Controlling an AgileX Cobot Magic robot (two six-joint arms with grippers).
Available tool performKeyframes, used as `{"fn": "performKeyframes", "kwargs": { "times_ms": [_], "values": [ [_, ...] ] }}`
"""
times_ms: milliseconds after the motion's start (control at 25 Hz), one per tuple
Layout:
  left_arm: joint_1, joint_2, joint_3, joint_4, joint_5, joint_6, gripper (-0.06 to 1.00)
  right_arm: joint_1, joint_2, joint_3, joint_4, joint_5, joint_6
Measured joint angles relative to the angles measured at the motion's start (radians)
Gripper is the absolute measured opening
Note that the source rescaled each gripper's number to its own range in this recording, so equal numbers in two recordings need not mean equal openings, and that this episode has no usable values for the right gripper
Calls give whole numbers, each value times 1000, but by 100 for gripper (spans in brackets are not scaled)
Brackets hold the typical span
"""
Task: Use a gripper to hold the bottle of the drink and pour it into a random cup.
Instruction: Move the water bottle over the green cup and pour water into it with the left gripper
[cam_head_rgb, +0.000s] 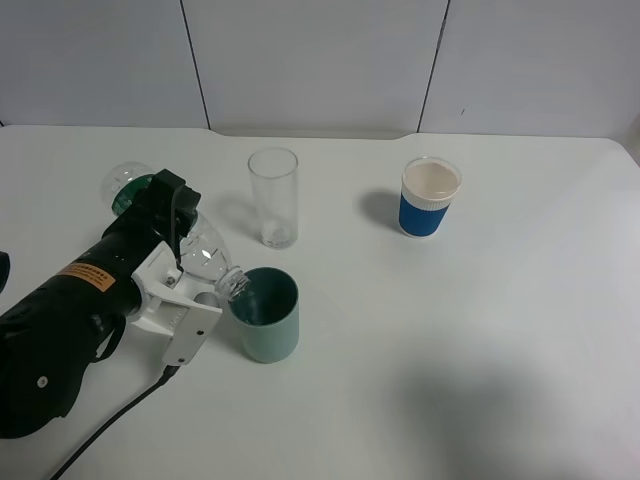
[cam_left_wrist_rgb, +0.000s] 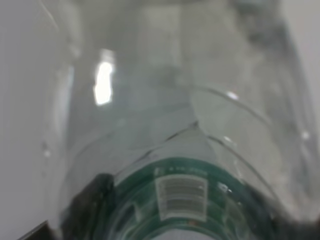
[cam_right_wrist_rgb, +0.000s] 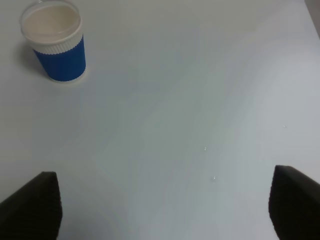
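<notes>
My left gripper (cam_head_rgb: 183, 262), a bulky black tool with white jaw plates and an orange-yellow label, is shut on the clear plastic bottle (cam_head_rgb: 207, 250). The bottle lies tilted, its green-labelled base up at the back left and its ribbed neck (cam_head_rgb: 233, 283) down over the rim of the teal-green cup (cam_head_rgb: 266, 318). In the left wrist view the bottle (cam_left_wrist_rgb: 180, 140) fills the frame, with its green label at the bottom. My right gripper (cam_right_wrist_rgb: 160, 210) is open and empty over bare table, with only its dark fingertips (cam_right_wrist_rgb: 30, 205) showing. It is out of the high view.
A tall clear glass (cam_head_rgb: 273, 198) stands just behind the teal cup. A blue-and-white paper cup (cam_head_rgb: 430, 198) stands at the back right and also shows in the right wrist view (cam_right_wrist_rgb: 56, 42). A black cable (cam_head_rgb: 110, 430) trails from the tool over the white table (cam_head_rgb: 480, 340).
</notes>
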Motion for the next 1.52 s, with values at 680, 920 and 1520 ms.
{"fn": "performKeyframes", "kwargs": {
  "times_ms": [680,920,1520],
  "values": [
    [0,0,0,0,-2,46,2,0,0,0,0,0,0],
    [0,0,-1,0,-7,53,2,0,0,0,0,0,0],
    [0,0,-1,0,-12,75,2,0,0,0,0,0,0]
  ]
}}
